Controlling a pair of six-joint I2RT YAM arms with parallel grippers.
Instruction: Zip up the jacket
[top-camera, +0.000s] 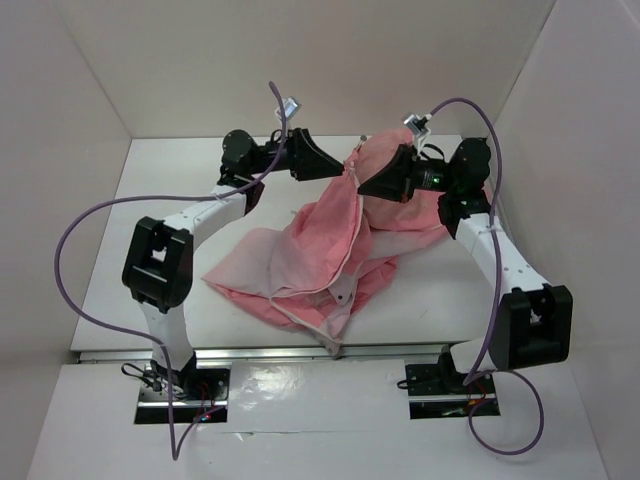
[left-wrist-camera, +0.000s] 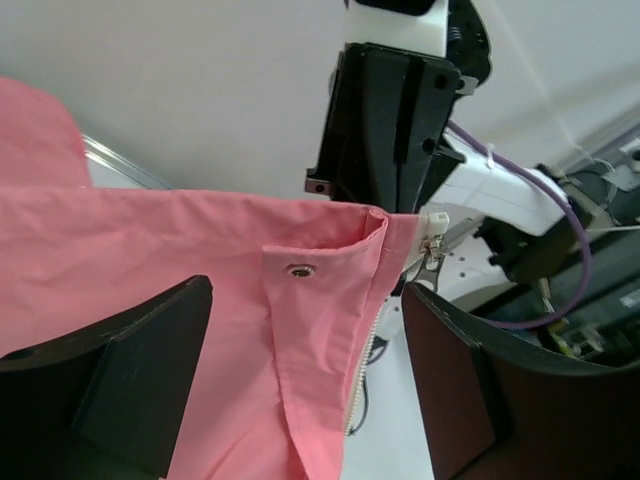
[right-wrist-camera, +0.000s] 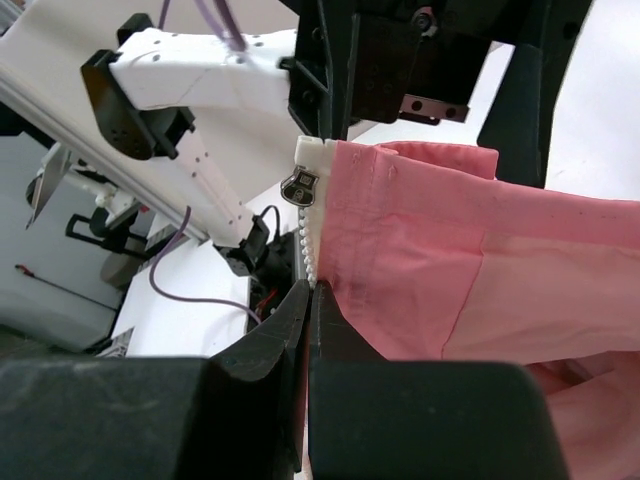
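Note:
The salmon-pink jacket (top-camera: 320, 260) lies crumpled mid-table, its upper end lifted off the surface. My right gripper (top-camera: 362, 186) holds that end up. In the right wrist view it (right-wrist-camera: 312, 290) is shut on the jacket's (right-wrist-camera: 450, 250) zipper edge, just below the metal slider (right-wrist-camera: 300, 187) and the white teeth. My left gripper (top-camera: 335, 168) faces it from the left, open. Seen from the left wrist, its jaws (left-wrist-camera: 308, 290) stand wide apart around the jacket's (left-wrist-camera: 150, 250) front flap and a snap (left-wrist-camera: 297, 268). The slider (left-wrist-camera: 432, 240) hangs by the right finger (left-wrist-camera: 470, 400).
White enclosure walls (top-camera: 90, 80) close in the table (top-camera: 160, 190) at the back and on both sides. Purple cables (top-camera: 75, 230) loop beside each arm. The table's near edge (top-camera: 250, 352) runs just below the jacket's hem.

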